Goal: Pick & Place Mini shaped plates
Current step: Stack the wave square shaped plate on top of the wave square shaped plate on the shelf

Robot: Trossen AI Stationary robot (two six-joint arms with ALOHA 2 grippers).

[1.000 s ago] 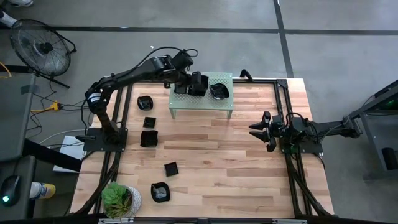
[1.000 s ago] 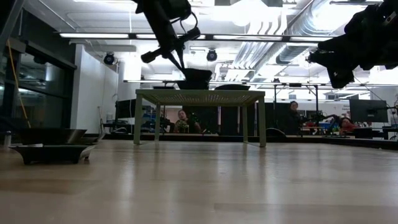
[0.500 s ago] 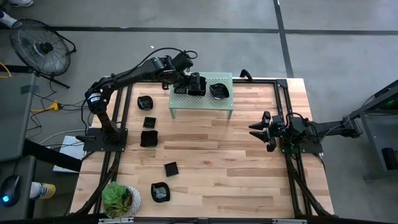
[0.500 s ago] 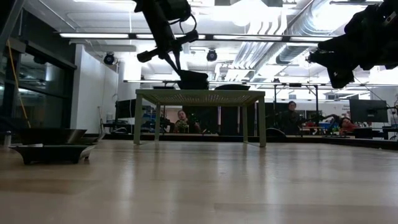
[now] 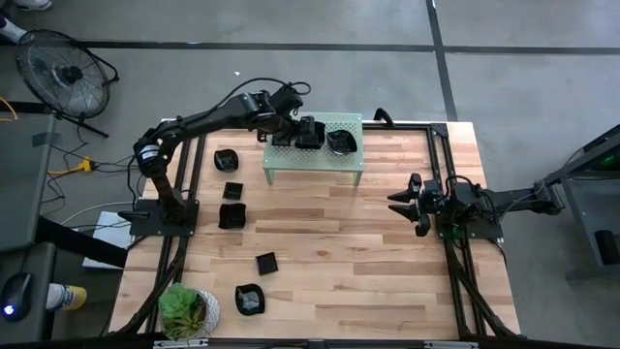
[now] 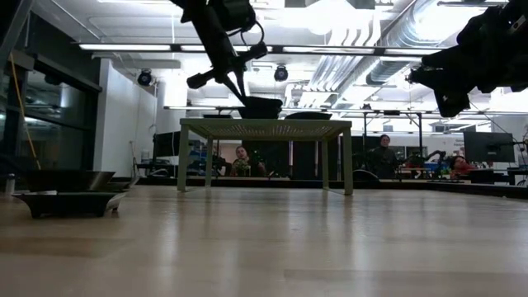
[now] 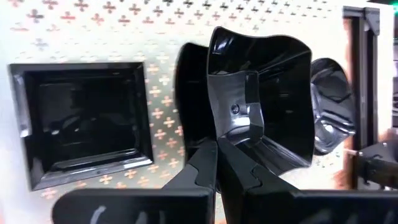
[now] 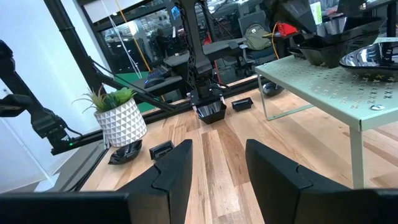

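Glossy black mini shaped plates occupy two zones — the pale green perforated shelf (image 5: 315, 155) at the far edge of the wooden worktop (image 5: 349, 252), and the worktop's left half. On the shelf, a square plate (image 7: 81, 121) lies flat near the left end, a wavy-edged plate (image 7: 267, 112) stands tilted beside it, and a round plate (image 5: 341, 142) sits nearer the right end.

Left gripper (image 7: 216, 163): positioned over the shelf's left portion, fingers pressed together, with the rim of the wavy-edged plate pinched between the fingertips. In the low view this plate (image 6: 260, 107) sits at the level of the shelf top; contact with the shelf cannot be determined.

Right gripper (image 5: 399, 204): parked above the right edge of the worktop, well apart from the shelf, fingers spread with nothing between them.

Five further plates lie on the worktop — three in a column (image 5: 230, 189) near the left edge beside the shelf, and two (image 5: 259, 281) toward the near-left corner. A potted plant (image 5: 184, 312) stands at that corner.
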